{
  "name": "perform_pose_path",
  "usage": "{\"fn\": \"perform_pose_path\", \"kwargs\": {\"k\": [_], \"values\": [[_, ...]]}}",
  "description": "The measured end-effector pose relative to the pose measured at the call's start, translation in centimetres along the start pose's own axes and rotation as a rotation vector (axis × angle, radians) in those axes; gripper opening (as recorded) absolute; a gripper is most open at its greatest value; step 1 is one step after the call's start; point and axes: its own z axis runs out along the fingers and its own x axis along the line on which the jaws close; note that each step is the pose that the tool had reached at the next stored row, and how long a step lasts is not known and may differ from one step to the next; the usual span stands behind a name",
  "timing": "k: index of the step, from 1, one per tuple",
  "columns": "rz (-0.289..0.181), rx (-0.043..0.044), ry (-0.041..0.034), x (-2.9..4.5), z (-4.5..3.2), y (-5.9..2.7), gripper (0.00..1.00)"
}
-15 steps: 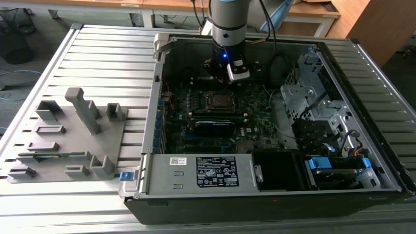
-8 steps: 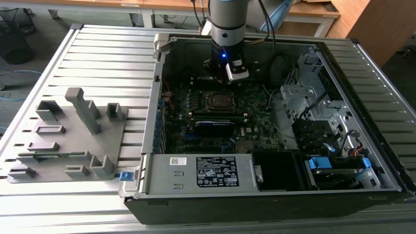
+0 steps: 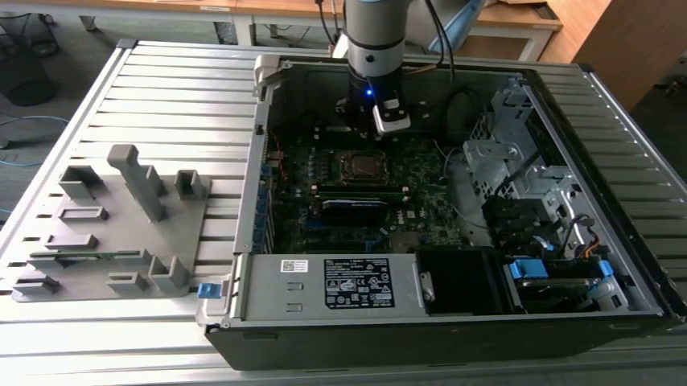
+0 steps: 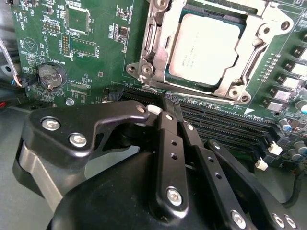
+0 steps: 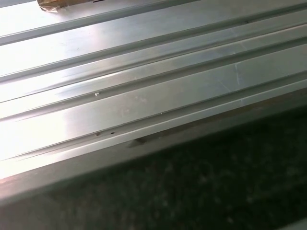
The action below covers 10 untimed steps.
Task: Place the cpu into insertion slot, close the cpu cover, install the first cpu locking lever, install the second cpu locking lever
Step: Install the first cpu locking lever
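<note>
The open case (image 3: pixel 633 265) holds the board (image 4: pixel 96 43); 1 cpu (image 4: pixel 204 48) sits in the slot under the closed cover (image 4: pixel 153 52). The gripper (image 4: pixel 168 115) hangs beside it, fingers together, holding nothing.

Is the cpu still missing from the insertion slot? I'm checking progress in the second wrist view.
No. The cpu already sits in the insertion slot, with the cpu cover framing it.

Print on power-supply label (image 3: pixel 346 283) and cpu (image 4: pixel 204 45) top — too small to read; "DELL" legible on the board.
</note>
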Motion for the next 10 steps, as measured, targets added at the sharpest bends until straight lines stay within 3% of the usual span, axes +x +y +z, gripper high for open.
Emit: {"fn": "perform_pose_path", "kwargs": {"k": [10], "values": [[-0.002, 0.0017, -0.0122, 0.05, 0.21, -0.03, 0.11]]}}
